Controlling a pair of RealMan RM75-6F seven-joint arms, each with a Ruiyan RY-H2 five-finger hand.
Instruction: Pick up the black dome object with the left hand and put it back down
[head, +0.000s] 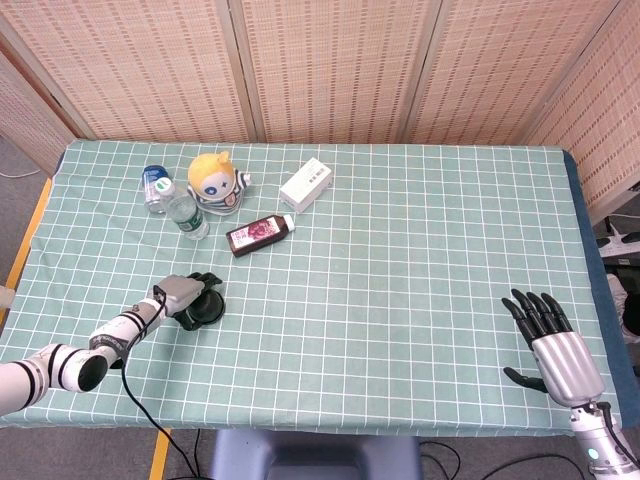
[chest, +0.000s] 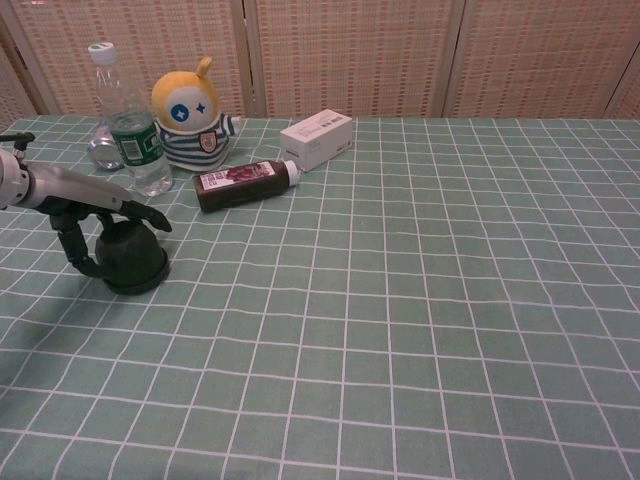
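Observation:
The black dome object (chest: 133, 257) sits on the green checked cloth at the near left, also seen in the head view (head: 207, 308). My left hand (chest: 95, 210) lies on it. Its fingers (chest: 140, 211) drape across the top of the dome, and the thumb hooks round the dome's left side, but the hand does not grip it yet. The dome still rests on the cloth. In the head view the left hand (head: 182, 297) covers the dome's left half. My right hand (head: 553, 346) hovers at the near right table edge, fingers spread, holding nothing.
Behind the dome stand a water bottle (chest: 125, 123) and a yellow-headed toy figure (chest: 190, 115). A dark bottle (chest: 243, 183) lies on its side beside a white box (chest: 317, 138). Woven screens close off the back.

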